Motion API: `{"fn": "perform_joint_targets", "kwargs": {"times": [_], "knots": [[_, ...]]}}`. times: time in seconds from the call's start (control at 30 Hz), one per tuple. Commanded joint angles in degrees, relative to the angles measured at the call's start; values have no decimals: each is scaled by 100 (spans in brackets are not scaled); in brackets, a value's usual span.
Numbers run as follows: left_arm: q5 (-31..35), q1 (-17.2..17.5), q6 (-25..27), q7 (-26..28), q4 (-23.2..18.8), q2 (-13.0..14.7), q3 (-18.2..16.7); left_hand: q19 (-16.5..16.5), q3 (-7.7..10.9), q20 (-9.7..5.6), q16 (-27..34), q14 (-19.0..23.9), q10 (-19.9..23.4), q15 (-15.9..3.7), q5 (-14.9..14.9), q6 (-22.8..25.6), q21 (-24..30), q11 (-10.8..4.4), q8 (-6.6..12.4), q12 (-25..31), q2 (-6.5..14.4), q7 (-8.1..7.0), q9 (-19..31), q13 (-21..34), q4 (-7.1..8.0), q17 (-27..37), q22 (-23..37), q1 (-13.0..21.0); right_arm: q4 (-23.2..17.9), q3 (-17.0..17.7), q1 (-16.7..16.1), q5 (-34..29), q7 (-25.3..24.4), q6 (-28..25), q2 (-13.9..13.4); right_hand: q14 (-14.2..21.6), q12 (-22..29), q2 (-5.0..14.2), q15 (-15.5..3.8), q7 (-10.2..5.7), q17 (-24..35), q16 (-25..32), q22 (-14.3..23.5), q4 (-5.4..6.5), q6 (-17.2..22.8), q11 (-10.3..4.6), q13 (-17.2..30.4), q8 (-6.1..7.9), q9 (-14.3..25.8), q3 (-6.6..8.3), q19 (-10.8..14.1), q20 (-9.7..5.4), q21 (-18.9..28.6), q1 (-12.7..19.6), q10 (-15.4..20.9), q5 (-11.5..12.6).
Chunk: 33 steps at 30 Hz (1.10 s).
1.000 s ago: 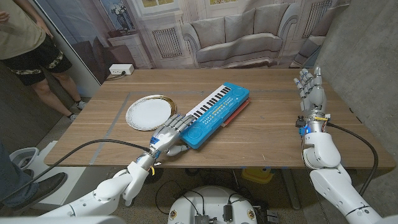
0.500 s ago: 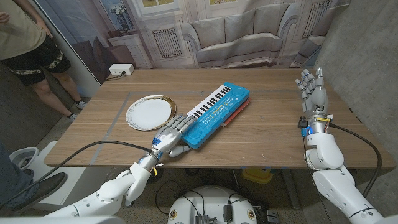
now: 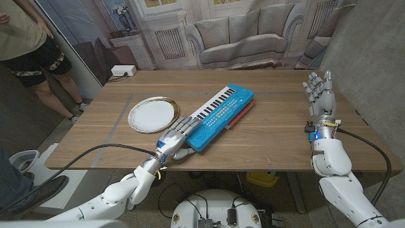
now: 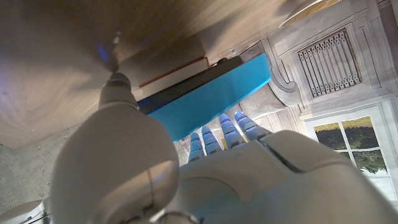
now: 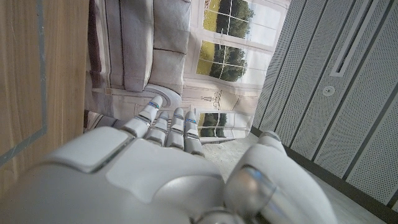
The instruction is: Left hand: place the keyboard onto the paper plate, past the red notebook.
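The blue toy keyboard (image 3: 218, 113) lies diagonally at the table's middle on top of the red notebook (image 3: 245, 112), which shows only as a thin edge. The paper plate (image 3: 152, 114) sits to the left of it. My left hand (image 3: 173, 140) is at the keyboard's near end, its fingers (image 3: 185, 125) stretched over the top and its thumb low at the near edge. In the left wrist view the keyboard (image 4: 211, 99) lies between my fingers (image 4: 227, 134) and thumb (image 4: 118, 84); no closed grip shows. My right hand (image 3: 318, 88) stands upright with fingers apart at the table's right edge, holding nothing.
A grey tape line (image 3: 120, 118) runs on the table around the plate. A person (image 3: 31, 47) stands beyond the table's far left corner. The table's front edge is just behind my left wrist.
My left hand has barely moved at the keyboard's near end. The keyboard and plate have not moved. My right hand has drifted slightly right.
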Motion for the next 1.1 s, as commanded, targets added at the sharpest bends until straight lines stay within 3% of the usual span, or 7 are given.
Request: {"fn": "perform_joint_targets", "kwargs": {"times": [0.03, 0.37, 0.53, 0.77, 0.9, 1.1], "knots": [[10, -214, -175, 160, 327, -119, 147, -1, -14, -419, 58, 40, 73, -634, -19, 43, 58, -12, 44, 28, 26, 11, 9, 15, -7, 16, 14, 47, -13, -3, -62, -102, -27, 111, 91, 55, -9, 20, -7, -8, 20, 3, 19, 16, 31, 17, 14, 9, 31, -26, 54, -6, -5, 0, 43, -5], [-31, -392, -281, 179, 538, -161, 236, 144, 57, -473, 72, 125, 165, -595, -47, 119, 102, 18, 65, 52, 178, 67, 8, 14, -44, 10, 9, 232, 33, -32, -66, -144, -61, 167, 176, 58, -9, 23, -9, -9, 20, 4, 20, 15, 30, 13, 14, 9, 31, -32, 60, -12, -18, -2, 44, -5], [-61, -430, -293, 194, 582, -168, 257, 559, 147, -568, 102, 323, 332, -594, -129, 277, 230, 59, 101, 96, 337, 120, 7, 10, -110, 1, 16, 492, 70, -50, -45, -147, -59, 191, 202, 60, -11, 23, -11, -7, 20, 4, 20, 13, 30, 6, 14, 9, 31, -34, 65, -9, -22, -2, 40, -5], [-128, -450, -306, 239, 616, -182, 262, 804, 233, -620, 144, 564, 549, -641, -235, 492, 292, 110, 147, 152, 516, 172, 4, 6, -127, 10, 24, 672, 104, -65, -21, -134, -45, 208, 213, 66, -10, 25, -7, -8, 20, 6, 21, 12, 31, 24, 14, 9, 31, -39, 68, -8, -32, -3, 44, -5], [-165, -468, -349, 230, 627, -176, 272, 961, 284, -704, 153, 726, 690, -723, -331, 668, 320, 60, 181, 177, 593, 146, 0, 0, -161, 0, 18, 813, 108, -67, -18, -141, -47, 210, 211, 64, -10, 25, -10, -12, 21, 5, 21, 13, 34, 17, 14, 10, 31, -43, 71, -9, -37, -8, 43, -5], [-217, -487, -420, 248, 643, -177, 276, 1293, 382, -613, 163, 975, 898, -767, -492, 871, 388, 89, 198, 201, 727, 173, -7, -7, -203, -2, 4, 1045, 74, -52, -55, -150, -63, 207, 205, 65, -8, 25, -6, -9, 21, 6, 21, 13, 36, 14, 14, 10, 32, -48, 73, -6, -45, -11, 49, -5]]}}
